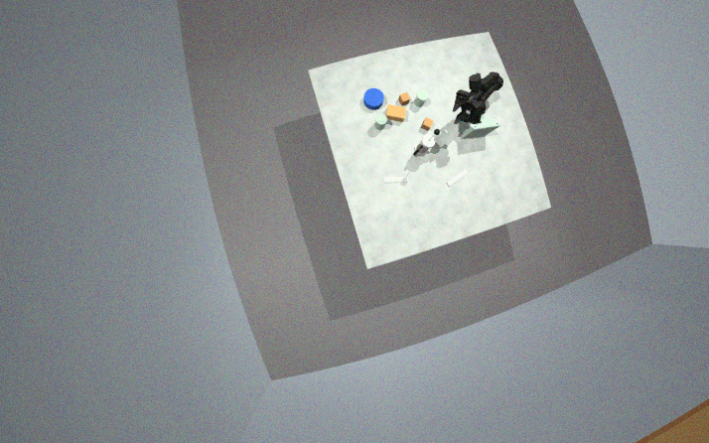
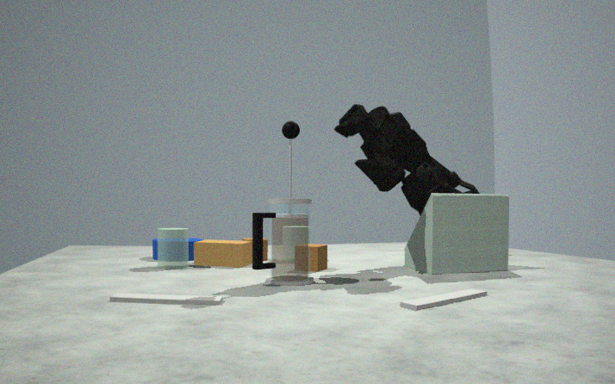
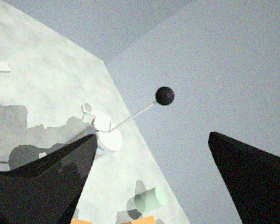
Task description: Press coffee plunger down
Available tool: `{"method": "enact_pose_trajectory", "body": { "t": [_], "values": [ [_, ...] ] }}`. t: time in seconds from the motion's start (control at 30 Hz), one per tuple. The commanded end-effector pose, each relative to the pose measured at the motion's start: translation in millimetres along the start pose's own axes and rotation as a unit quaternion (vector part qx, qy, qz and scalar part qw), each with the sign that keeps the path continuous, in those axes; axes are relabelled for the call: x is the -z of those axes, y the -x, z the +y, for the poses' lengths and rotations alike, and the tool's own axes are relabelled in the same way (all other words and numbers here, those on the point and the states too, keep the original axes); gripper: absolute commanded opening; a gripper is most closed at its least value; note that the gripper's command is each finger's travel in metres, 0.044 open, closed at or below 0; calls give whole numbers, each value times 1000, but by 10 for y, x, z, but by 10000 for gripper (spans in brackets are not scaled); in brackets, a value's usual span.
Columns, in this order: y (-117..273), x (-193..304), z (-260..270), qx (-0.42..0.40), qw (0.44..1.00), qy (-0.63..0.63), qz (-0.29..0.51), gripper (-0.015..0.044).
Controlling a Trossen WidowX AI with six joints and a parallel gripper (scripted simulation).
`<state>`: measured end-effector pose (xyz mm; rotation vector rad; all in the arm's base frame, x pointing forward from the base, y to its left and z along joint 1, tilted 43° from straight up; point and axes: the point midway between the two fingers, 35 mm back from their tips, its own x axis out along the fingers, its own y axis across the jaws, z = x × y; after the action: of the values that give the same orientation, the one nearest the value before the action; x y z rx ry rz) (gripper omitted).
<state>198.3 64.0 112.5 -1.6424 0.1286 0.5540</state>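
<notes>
Standing on the pale bench (image 2: 515, 333) near its middle is the coffee press (image 2: 289, 233), a clear glass body with a black handle on one side, and it is sitting upright among orange blocks, pale green cylinders and a blue disc. My arm (image 2: 395, 152) is rising from behind a pale green box (image 2: 467, 233) and is leaning toward the press, well apart from it. My tool (image 3: 153, 183) is hanging open, fingers spread wide with nothing between them; in the wrist view the two dark fingers are framing the scene. The thin rod (image 2: 290, 166) is standing fully raised out of the lid, so the plunger is not yet pressed. The black knob (image 2: 290, 129) is topping it, beside my tool and about level with it. I am judging this as the approach step. Next I am needing to bring the tool over the knob and bear straight down along the rod, since any sideways push would likely tip the press.
</notes>
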Motion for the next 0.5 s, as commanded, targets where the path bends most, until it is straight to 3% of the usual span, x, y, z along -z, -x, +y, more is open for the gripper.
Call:
{"method": "enact_pose_trajectory", "body": {
  "t": [0.0, 0.47],
  "values": [
    [0, 2, -7, -2, 1000, -4, 1, 426],
    [-257, -40, -539, -75, 952, -267, 126, 440]
  ]
}}
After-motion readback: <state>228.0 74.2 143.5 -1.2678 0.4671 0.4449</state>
